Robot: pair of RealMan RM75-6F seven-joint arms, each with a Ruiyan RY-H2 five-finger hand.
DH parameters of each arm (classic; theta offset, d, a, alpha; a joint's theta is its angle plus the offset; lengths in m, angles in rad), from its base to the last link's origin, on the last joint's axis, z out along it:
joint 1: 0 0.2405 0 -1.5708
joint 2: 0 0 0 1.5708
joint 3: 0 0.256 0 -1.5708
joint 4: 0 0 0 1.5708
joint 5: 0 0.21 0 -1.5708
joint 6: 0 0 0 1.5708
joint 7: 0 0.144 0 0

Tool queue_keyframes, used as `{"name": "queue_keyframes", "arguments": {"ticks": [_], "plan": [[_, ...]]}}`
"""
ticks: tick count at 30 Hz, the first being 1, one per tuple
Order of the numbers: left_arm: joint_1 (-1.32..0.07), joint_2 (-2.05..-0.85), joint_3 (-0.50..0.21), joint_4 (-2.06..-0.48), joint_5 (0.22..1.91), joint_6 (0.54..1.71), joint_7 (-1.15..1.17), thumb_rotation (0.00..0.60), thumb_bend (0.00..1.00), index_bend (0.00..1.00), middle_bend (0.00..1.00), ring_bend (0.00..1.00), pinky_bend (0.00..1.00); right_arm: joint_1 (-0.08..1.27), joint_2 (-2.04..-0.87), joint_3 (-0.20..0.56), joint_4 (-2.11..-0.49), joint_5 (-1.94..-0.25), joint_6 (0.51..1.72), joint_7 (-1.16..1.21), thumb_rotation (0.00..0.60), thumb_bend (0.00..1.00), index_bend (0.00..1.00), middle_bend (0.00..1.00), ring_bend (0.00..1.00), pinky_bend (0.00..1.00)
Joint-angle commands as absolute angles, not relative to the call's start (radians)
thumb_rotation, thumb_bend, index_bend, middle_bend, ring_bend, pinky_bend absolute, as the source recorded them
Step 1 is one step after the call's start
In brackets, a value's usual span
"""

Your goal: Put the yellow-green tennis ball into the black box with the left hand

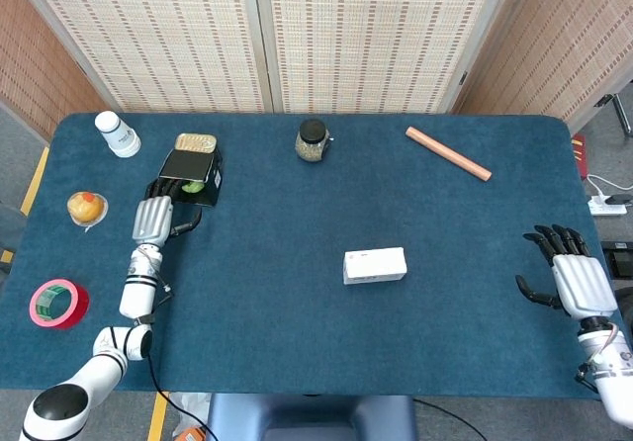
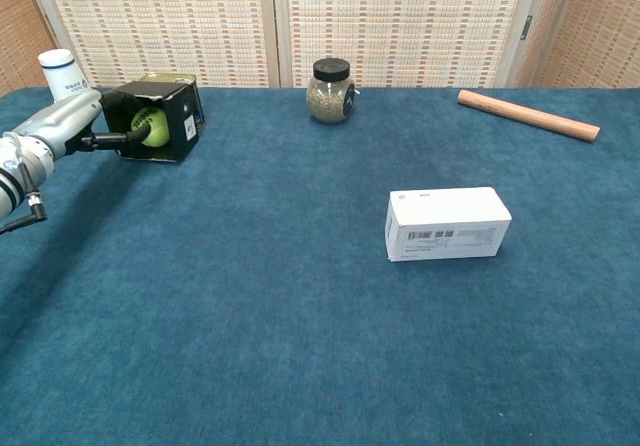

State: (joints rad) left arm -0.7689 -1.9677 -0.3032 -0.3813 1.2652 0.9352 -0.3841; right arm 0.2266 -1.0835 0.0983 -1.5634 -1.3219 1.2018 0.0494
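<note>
The yellow-green tennis ball [image 2: 152, 126] sits inside the black box [image 2: 178, 116], which lies on its side with its mouth towards my left hand. In the head view only a sliver of the ball [image 1: 191, 187] shows under the box [image 1: 190, 167]. My left hand [image 2: 60, 126] is just left of the box, fingers stretched out to its mouth, and the fingertips [image 2: 115, 138] reach the ball without wrapping it. From above, the left hand [image 1: 153, 220] lies flat below the box. My right hand [image 1: 572, 280] rests open at the table's right edge, holding nothing.
A white cup [image 1: 117, 133] and a tin [image 1: 196, 143] stand close to the box. A glass jar [image 1: 312, 140], a wooden rod [image 1: 447, 152] and a white carton [image 1: 375, 265] lie further right. An orange [image 1: 86, 207] and a pink tape roll [image 1: 57, 303] are at the left edge.
</note>
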Motion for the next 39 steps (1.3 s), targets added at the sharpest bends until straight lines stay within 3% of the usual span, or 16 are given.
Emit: {"name": "queue_keyframes", "arguments": {"ticks": [1, 6, 13, 39], "plan": [[-0.768, -1.964, -0.302, -0.385, 1.264, 0.936, -0.383, 0.134, 0.33, 0.12, 0.00, 0.00, 0.00, 0.225, -1.082, 0.098, -1.563, -1.324, 1.203, 0.054, 0.600, 0.33, 0.19, 0.10, 0.00, 0.00], [-0.763, -1.961, -0.301, -0.389, 1.260, 0.945, -0.368, 0.142, 0.33, 0.12, 0.00, 0.00, 0.00, 0.226, -1.080, 0.097, -1.561, -1.328, 1.203, 0.060, 0.600, 0.33, 0.19, 0.10, 0.00, 0.00], [-0.739, -1.958, -0.306, -0.404, 1.250, 0.997, -0.335, 0.103, 0.33, 0.18, 0.00, 0.00, 0.00, 0.226, -1.079, 0.096, -1.560, -1.329, 1.203, 0.063, 0.600, 0.33, 0.19, 0.10, 0.00, 0.00], [-0.626, -1.901, -0.279, -0.496, 1.252, 1.088, -0.310, 0.103, 0.33, 0.21, 0.00, 0.00, 0.00, 0.221, -1.076, 0.088, -1.570, -1.351, 1.217, 0.064, 0.600, 0.31, 0.18, 0.10, 0.00, 0.00]]}}
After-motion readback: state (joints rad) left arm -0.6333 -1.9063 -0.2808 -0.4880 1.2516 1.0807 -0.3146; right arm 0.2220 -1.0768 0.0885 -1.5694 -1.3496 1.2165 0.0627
